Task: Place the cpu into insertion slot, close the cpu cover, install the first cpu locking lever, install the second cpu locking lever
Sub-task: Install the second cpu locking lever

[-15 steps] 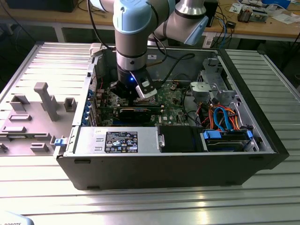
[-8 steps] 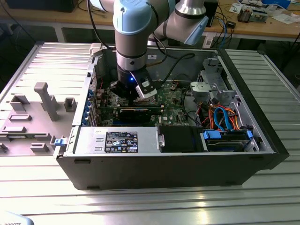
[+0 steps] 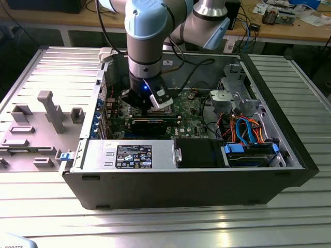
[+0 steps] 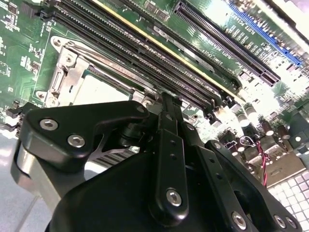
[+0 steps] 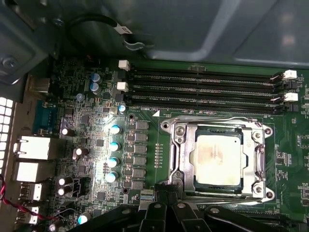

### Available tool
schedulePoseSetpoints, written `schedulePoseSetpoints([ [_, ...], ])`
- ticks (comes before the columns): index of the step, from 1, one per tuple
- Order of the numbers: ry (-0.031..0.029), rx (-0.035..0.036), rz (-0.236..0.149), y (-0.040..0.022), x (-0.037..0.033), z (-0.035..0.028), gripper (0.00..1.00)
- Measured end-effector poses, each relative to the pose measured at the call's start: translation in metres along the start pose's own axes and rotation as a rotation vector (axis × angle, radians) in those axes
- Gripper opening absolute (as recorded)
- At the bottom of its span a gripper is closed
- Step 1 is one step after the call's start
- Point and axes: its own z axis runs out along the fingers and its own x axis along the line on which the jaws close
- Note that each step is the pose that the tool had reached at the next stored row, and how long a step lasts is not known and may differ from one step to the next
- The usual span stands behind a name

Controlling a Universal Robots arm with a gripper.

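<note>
Silver-grey cpu (image 5: 218, 159): flat square, pale metal top, seated in the slot (image 5: 181, 159) on the green board (image 5: 145, 145); its pale top also shows in the second wrist view (image 4: 104, 89).
Cover (image 5: 218, 129): thin silvery frame, lying down flat around the cpu, chip showing through its window.
Levers: thin wire rods run along the frame's edges (image 5: 212, 120); whether latched, cannot tell.
Memory slots (image 5: 203, 89): long black rows just beside the socket.
Gripper (image 5: 166, 205): black fingers close together at the socket's edge, nothing seen between them; fully shut.
Arm (image 3: 147, 46): reaches straight down into the open computer case (image 3: 289, 155), wrist low over the board.
</note>
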Motion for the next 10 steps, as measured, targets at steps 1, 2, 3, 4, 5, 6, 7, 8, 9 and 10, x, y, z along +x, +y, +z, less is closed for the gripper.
schedulePoseSetpoints([
  [1, -0.0001, -0.0022, -0.001, -0.0002, 0.0000, 0.0008, 0.11],
  [2, -0.0003, -0.0031, -0.001, -0.0003, 0.0000, 0.0017, 0.11],
  [3, -0.0008, -0.0033, -0.002, -0.0006, 0.0000, 0.0034, 0.11],
  [4, -0.0002, -0.0031, -0.002, -0.0008, 0.0000, 0.0043, 0.11],
  [5, 0.0003, -0.0027, -0.002, -0.0010, 0.0000, 0.0051, 0.11],
  [6, 0.0004, -0.0028, -0.002, -0.0010, 0.0001, 0.0052, 0.11],
  [7, -0.0001, -0.0032, -0.002, -0.0008, 0.0000, 0.0049, 0.11],
  [8, -0.0019, -0.0056, -0.002, 0.0003, -0.0003, 0.0008, 0.11],
  [9, -0.0009, -0.0042, -0.002, 0.0007, -0.0002, -0.0029, 0.11],
  [10, -0.0006, -0.0039, -0.002, 0.0013, -0.0001, -0.0073, 0.11],
])
